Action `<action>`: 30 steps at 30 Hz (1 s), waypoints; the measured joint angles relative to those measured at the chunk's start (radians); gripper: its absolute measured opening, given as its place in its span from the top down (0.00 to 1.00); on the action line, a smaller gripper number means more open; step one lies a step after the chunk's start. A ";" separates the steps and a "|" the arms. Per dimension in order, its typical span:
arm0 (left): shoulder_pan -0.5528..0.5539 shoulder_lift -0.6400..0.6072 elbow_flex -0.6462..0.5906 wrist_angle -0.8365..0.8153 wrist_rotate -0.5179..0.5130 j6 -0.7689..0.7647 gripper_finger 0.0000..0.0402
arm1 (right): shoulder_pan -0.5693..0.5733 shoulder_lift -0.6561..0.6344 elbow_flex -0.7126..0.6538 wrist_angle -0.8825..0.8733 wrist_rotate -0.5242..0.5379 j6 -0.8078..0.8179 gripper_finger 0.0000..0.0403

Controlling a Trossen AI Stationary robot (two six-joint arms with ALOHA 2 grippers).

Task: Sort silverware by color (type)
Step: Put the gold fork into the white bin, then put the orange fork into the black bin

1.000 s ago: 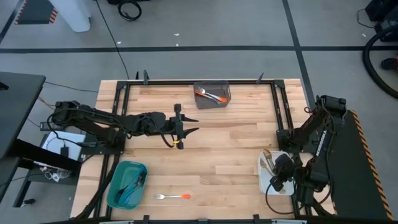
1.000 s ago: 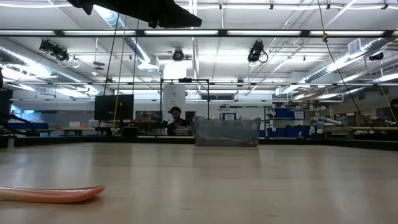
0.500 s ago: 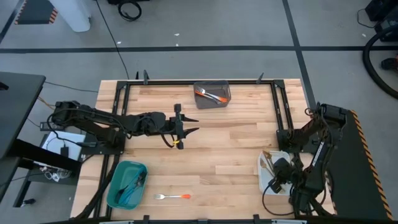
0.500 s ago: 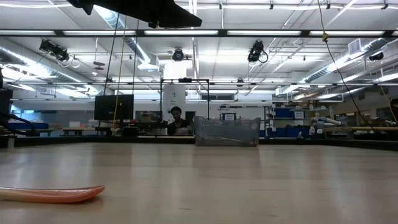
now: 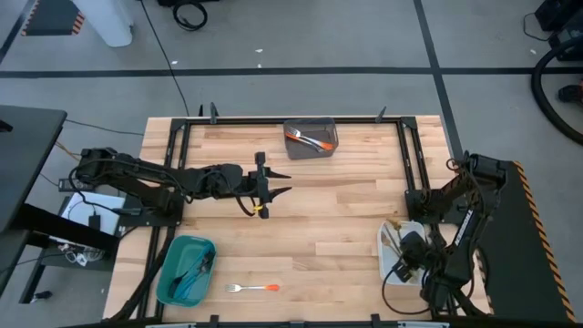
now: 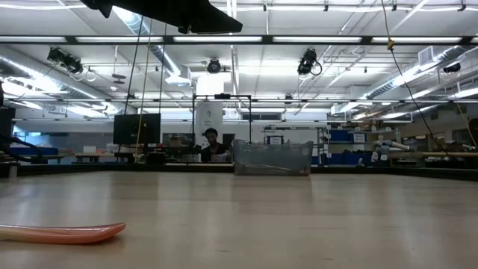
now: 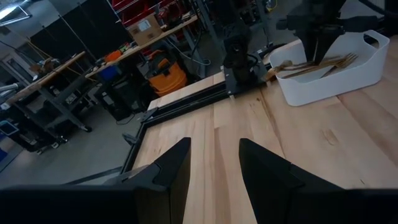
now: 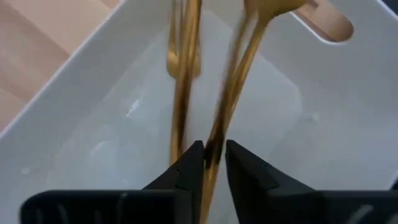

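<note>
One orange-handled fork (image 5: 250,288) lies flat on the table near the near edge; its handle (image 6: 63,233) shows in the low view. My left gripper (image 5: 265,188) hovers open over the table's middle, touching nothing (image 7: 214,168). My right gripper (image 5: 406,253) is down in the white bin (image 5: 386,258) at the table's right, opening around a gold piece (image 8: 233,93). A second gold piece (image 8: 182,74) lies beside it in that bin. The left wrist view shows the same bin (image 7: 367,65) with gold silverware (image 7: 317,62). My right gripper is opening, with a gold piece's slim handle (image 8: 213,149) loose between the two fingers, lying along it. The fingers reach down into the white bin from above. The piece runs on ahead of the fingertips toward the bin's far wall; I cannot tell whether it rests on the bin.
A grey bin (image 5: 311,138) at the far edge holds orange-handled pieces; it also shows in the low view (image 6: 272,158). A teal bin (image 5: 187,269) at the near left holds blue pieces. Black frame rails (image 5: 410,164) run along the table's sides.
My right arm has folded slightly toward the near edge, while its gripper has stayed in the white bin. The fork on the table has not moved.
</note>
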 joint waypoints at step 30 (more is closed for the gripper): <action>-0.030 0.000 0.000 -0.254 0.203 -0.275 0.64 | -0.122 -0.248 0.000 -0.081 0.254 -0.176 0.64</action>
